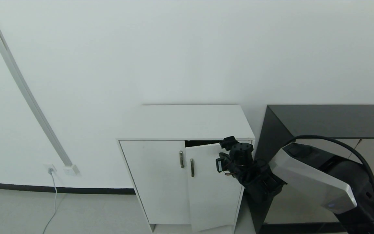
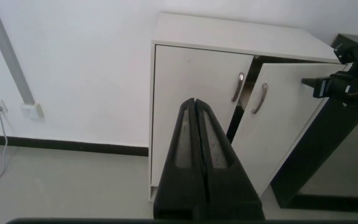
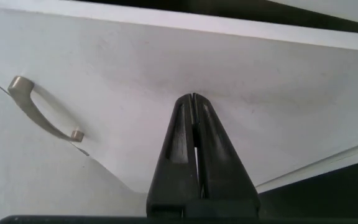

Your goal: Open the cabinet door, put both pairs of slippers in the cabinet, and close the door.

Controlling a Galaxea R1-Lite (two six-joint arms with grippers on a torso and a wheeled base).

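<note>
A white cabinet (image 1: 187,122) stands against the wall with two doors. Its left door (image 1: 154,178) is closed. The right door (image 1: 213,185) is ajar, swung out a little, with a dark gap (image 1: 201,143) along its top. Each door has a metal handle (image 1: 192,167) near the middle seam. My right gripper (image 3: 195,98) is shut, its tip against the face of the right door (image 3: 260,74), away from that door's handle (image 3: 42,115). My left gripper (image 2: 195,102) is shut with nothing in it and hangs in front of the cabinet (image 2: 229,37), well short of the doors.
A dark grey unit (image 1: 320,120) stands right beside the cabinet, next to my right arm (image 1: 239,162). On the wall to the left are a slanted cable duct (image 1: 21,84) and a socket (image 1: 50,169) with a cord running down to the floor (image 1: 76,211).
</note>
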